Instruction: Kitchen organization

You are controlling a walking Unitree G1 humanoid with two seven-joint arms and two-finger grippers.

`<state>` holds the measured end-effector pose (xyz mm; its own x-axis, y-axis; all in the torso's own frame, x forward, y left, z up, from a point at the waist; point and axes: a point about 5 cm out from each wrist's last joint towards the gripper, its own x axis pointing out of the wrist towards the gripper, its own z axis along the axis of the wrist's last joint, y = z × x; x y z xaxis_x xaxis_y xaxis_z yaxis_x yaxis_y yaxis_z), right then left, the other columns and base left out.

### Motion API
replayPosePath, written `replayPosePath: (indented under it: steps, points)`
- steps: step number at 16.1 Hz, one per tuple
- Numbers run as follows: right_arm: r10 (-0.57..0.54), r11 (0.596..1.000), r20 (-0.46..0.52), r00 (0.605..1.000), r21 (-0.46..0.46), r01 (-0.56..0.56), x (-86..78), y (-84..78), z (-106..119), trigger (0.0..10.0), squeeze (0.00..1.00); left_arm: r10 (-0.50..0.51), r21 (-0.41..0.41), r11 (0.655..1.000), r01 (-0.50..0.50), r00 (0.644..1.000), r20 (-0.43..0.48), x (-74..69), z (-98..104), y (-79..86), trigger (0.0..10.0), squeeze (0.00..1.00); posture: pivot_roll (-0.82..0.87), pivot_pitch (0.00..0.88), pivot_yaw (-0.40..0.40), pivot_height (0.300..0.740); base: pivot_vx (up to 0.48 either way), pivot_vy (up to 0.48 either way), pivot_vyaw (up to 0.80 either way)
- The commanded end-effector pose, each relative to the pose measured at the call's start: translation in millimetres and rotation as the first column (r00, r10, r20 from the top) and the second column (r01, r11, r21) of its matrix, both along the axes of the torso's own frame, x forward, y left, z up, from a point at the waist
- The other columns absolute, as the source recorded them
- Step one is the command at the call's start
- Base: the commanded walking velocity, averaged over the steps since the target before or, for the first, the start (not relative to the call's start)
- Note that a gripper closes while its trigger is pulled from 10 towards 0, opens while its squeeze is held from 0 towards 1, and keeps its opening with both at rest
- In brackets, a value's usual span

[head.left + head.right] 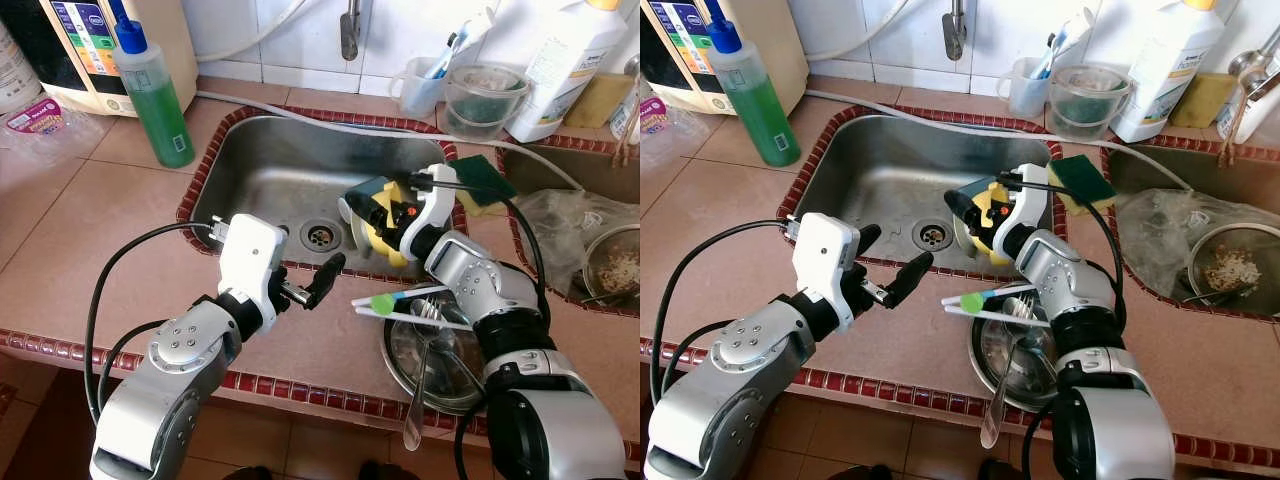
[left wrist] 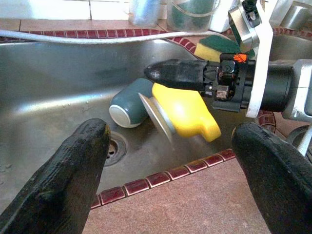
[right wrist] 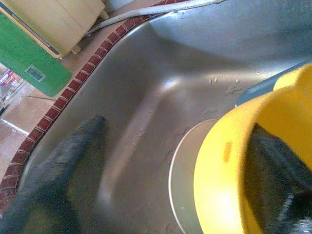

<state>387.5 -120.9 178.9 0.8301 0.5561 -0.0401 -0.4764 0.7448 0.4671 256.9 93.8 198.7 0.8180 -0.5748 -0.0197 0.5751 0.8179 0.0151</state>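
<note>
In the steel sink [image 1: 262, 178], the right pincer [image 2: 168, 74] grips a yellow cup [image 2: 187, 111] beside a grey-blue cup [image 2: 127, 102]; the yellow cup's base stands between; left pincer [image 1: 312, 283] open above the tiled surface [image 1: 90, 250]

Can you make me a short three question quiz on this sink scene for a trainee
1. True or false: the left gripper hovers open over the counter's front edge, holding nothing.
2. What is the right gripper reaching into inside the sink? A) yellow cup B) green sponge C) green bottle
3. Fill in: the grey cup lies on its ___ beside the yellow cup.

Key: 1 true. 2 A; one finger sits inside the cup. 3 side.
</note>
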Motion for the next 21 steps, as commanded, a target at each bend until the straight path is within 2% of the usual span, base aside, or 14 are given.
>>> replayPosePath:
  steps: [1,4,6,7,8,9,11,12,14,16,18,19,20,21]
  points:
    - [-0.006,1.000,-0.002,1.000,0.012,0.006,2.0,0.4,5,10.0,1.00,-0.014,-0.001,1.000,0.014,1.000,0.006,-1.2,1,-2.7,10.0,0.00,-0.02,0.196,-0.012,0.740,0.000,0.000,0.00]
    - [-0.118,0.977,-0.076,0.990,-0.188,0.102,8.1,-6.1,-3,10.0,1.00,-0.011,-0.004,1.000,0.011,1.000,0.006,-0.3,1,-2.8,10.0,0.00,-0.02,0.199,-0.012,0.740,0.000,0.000,0.00]
    - [-0.165,0.961,-0.097,0.982,-0.240,0.137,9.8,-9.6,-6,10.0,1.00,-0.011,-0.005,1.000,0.011,1.000,0.007,-0.6,2,-2.9,10.0,0.00,-0.02,0.199,-0.013,0.740,0.000,0.000,0.00]
    - [-0.172,0.946,-0.064,0.983,-0.291,0.146,10.6,-11.1,-5,10.0,0.57,-0.009,-0.006,1.000,0.009,1.000,0.007,-0.3,2,-2.9,10.0,0.00,-0.02,0.201,-0.013,0.740,0.000,0.000,0.00]
    - [-0.170,0.938,-0.042,0.985,-0.313,0.148,10.7,-11.5,-5,10.0,0.57,-0.008,-0.006,1.000,0.008,1.000,0.007,-0.3,2,-2.9,10.0,0.00,-0.02,0.201,-0.013,0.740,0.000,0.000,0.00]
    - [-0.170,0.937,-0.043,0.985,-0.316,0.148,10.7,-11.5,-5,10.0,0.00,-0.008,-0.006,1.000,0.008,1.000,0.007,-0.3,2,-2.9,10.0,0.00,-0.02,0.202,-0.015,0.740,0.000,0.000,0.00]
    - [-0.117,0.985,-0.081,0.990,-0.140,0.105,10.1,-7.2,3,10.0,0.00,-0.005,-0.007,1.000,0.005,1.000,0.006,-0.5,2,-3.0,10.0,0.00,-0.01,0.205,-0.016,0.740,0.000,0.000,0.00]
    - [-0.153,0.987,-0.144,0.978,0.027,0.159,14.0,-12.2,11,10.0,0.00,-0.002,-0.007,1.000,0.002,1.000,0.005,0.1,2,-2.2,10.0,0.00,-0.02,0.205,-0.015,0.740,0.000,0.000,0.00]
    - [-0.184,0.983,-0.141,0.973,-0.042,0.180,15.0,-15.5,9,10.0,0.00,-0.002,-0.006,1.000,0.002,1.000,0.006,-0.1,2,-2.2,10.0,0.00,-0.01,0.207,-0.016,0.740,0.000,0.000,0.00]
    - [-0.359,0.933,-0.302,0.883,-0.131,0.335,16.1,-28.9,-7,10.0,0.00,-0.001,-0.006,1.000,0.001,1.000,0.007,0.3,2,-1.8,10.0,0.00,-0.01,0.208,-0.014,0.740,0.000,0.000,0.00]
    - [-0.384,0.922,-0.327,0.864,-0.078,0.380,18.0,-33.5,-2,10.0,0.00,0.001,-0.008,1.000,-0.001,1.000,0.008,1.1,2,-1.4,10.0,0.00,-0.01,0.208,-0.014,0.740,0.000,0.000,0.00]
    - [-0.431,0.902,-0.352,0.831,-0.137,0.410,17.5,-37.1,-4,10.0,0.00,0.001,-0.005,1.000,-0.001,1.000,0.008,1.1,2,-1.2,10.0,0.00,-0.02,0.208,-0.013,0.740,0.000,0.000,0.00]
    - [-0.455,0.890,-0.349,0.819,-0.170,0.423,17.5,-39.5,-4,10.0,0.00,0.001,-0.005,1.000,-0.001,1.000,0.008,0.8,2,-1.5,10.0,0.00,-0.02,0.207,-0.012,0.740,0.000,0.000,0.00]
    - [-0.446,0.895,-0.308,0.840,-0.156,0.418,19.5,-38.1,2,10.0,0.00,0.001,-0.005,1.000,-0.001,1.000,0.008,1.1,2,-1.5,10.0,0.00,-0.01,0.207,-0.013,0.740,0.000,0.000,0.00]
